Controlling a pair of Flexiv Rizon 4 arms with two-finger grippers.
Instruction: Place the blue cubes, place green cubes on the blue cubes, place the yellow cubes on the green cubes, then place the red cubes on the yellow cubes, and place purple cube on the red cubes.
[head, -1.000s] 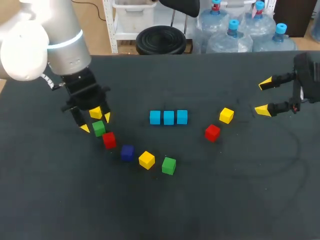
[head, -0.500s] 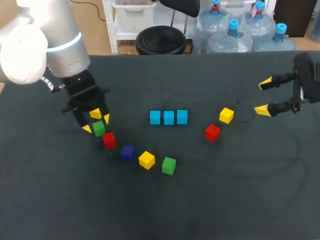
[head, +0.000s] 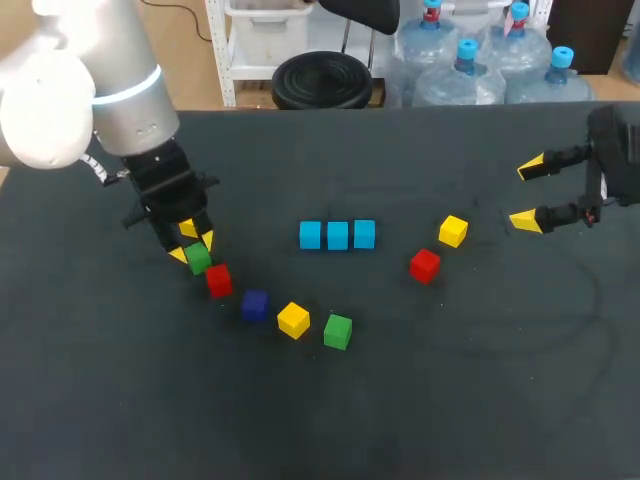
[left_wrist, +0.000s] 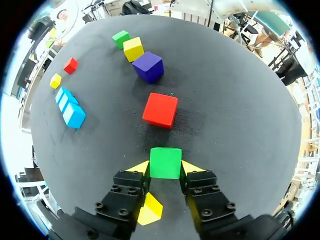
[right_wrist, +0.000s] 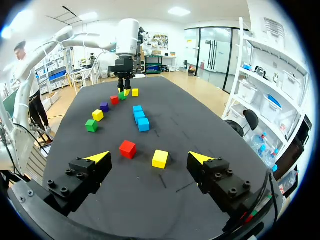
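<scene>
From above, the left gripper (head: 194, 247) is down at a green cube (head: 198, 258), well apart from the row of blue cubes (head: 337, 235). Its wrist camera shows the jaws pinching that cube from both sides, so the green layer is likely starting; next it needs lifting and carrying onto a blue cube. The right wrist camera shows the right gripper (right_wrist: 150, 157) spread wide, holding nothing.

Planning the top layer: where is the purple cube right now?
In the head view, the small purple cube sits left of centre, between a red cube and a yellow cube.
</scene>
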